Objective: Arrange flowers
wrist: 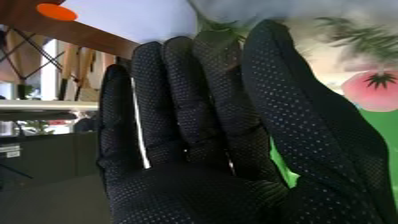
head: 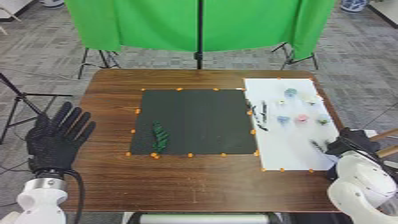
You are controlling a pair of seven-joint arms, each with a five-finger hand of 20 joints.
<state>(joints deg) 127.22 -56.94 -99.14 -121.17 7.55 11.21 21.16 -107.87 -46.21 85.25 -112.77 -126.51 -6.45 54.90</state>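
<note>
Currently, the left hand (head: 55,142) and right hand (head: 348,142) are both released, fingers straight. A green leafy sprig (head: 160,137) lies on the black mat (head: 202,117).

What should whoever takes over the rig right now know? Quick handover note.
Left hand: open, at the table's left edge.
Right hand: open, by the white sheet's right edge.
Done: one green sprig lies on the black sheet, lower left.
Left: pink flower, blue flowers and greenery on the white sheet, probably to go onto the black one.
</note>
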